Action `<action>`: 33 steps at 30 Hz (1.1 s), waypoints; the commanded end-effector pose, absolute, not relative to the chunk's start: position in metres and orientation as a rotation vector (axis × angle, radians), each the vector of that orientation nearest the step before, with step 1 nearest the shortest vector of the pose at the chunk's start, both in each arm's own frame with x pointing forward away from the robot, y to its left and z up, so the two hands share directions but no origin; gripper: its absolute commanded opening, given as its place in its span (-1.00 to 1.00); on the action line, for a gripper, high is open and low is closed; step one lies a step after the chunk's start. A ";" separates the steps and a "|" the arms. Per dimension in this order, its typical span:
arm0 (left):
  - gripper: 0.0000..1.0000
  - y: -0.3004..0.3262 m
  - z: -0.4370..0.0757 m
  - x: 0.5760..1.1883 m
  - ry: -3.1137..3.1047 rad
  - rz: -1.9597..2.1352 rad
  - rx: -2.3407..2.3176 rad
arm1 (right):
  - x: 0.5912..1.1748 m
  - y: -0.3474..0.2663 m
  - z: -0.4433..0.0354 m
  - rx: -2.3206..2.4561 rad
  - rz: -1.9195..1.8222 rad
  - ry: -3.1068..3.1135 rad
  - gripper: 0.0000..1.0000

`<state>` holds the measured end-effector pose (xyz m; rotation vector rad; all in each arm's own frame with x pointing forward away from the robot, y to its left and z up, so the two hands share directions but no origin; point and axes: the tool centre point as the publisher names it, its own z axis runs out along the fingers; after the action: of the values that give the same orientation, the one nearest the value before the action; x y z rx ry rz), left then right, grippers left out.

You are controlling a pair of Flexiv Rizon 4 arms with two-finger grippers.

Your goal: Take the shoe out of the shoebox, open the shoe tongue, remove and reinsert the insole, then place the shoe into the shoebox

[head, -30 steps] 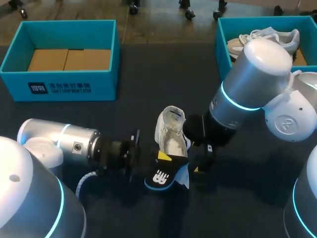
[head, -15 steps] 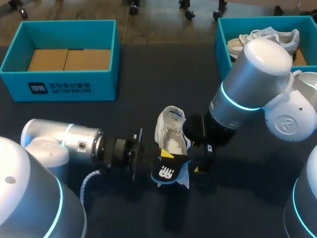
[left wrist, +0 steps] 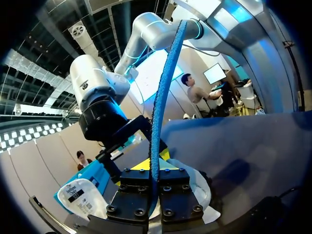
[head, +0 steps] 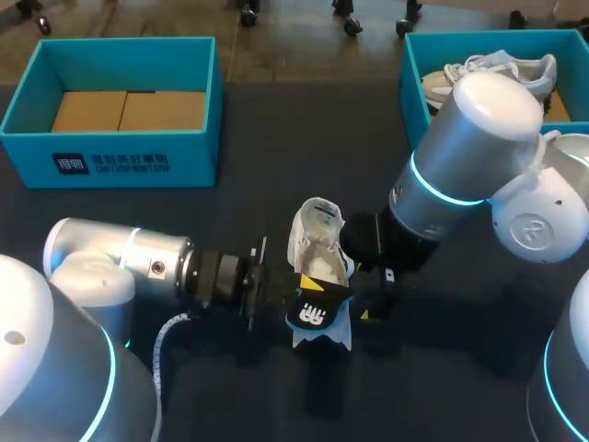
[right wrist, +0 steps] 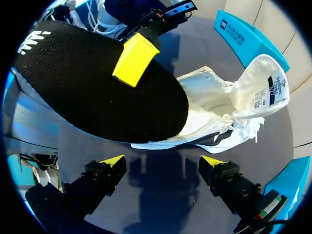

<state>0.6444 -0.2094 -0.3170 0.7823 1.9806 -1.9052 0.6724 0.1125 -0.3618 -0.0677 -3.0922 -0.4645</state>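
Note:
A white shoe lies mid-table with its tongue folded back. Its black insole, blue underneath, hangs just before the shoe's opening, and my left gripper is shut on its edge. In the left wrist view the insole rises edge-on from between the closed fingers of that gripper. In the right wrist view the insole partly covers the shoe, with a yellow tip of the left gripper's fingers on it. My right gripper stands open beside the shoe, holding nothing; in the head view the right gripper sits right of the shoe.
An open teal shoebox with a bare cardboard floor stands at the back left. A second teal box at the back right holds another pale shoe. Dark table lies between them.
My left arm has moved right, carrying the insole closer to the shoe's opening and tipping it more upright. The right arm and the shoe have not moved.

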 end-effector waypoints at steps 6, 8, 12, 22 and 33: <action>-1.00 -0.212 -0.328 0.652 2.025 -1.865 0.761 | 0.672 0.114 -0.364 -0.069 -0.463 -3.095 1.00; -1.00 -0.211 -0.330 0.653 2.034 -1.860 0.755 | 0.672 0.114 -0.364 -0.069 -0.463 -3.095 1.00; -1.00 -0.211 -0.336 0.657 2.063 -1.834 0.742 | 0.672 0.114 -0.364 -0.069 -0.463 -3.095 1.00; -1.00 -0.214 -0.350 0.661 2.133 -1.735 0.723 | 0.672 0.114 -0.364 -0.069 -0.463 -3.095 1.00; -1.00 -0.209 -0.354 0.663 2.163 -1.711 0.688 | 0.672 0.114 -0.364 -0.069 -0.463 -3.095 1.00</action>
<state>0.6639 -0.2113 -0.3519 0.6874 2.1676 -1.7077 0.6725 0.1126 -0.3619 -0.0677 -3.0922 -0.4644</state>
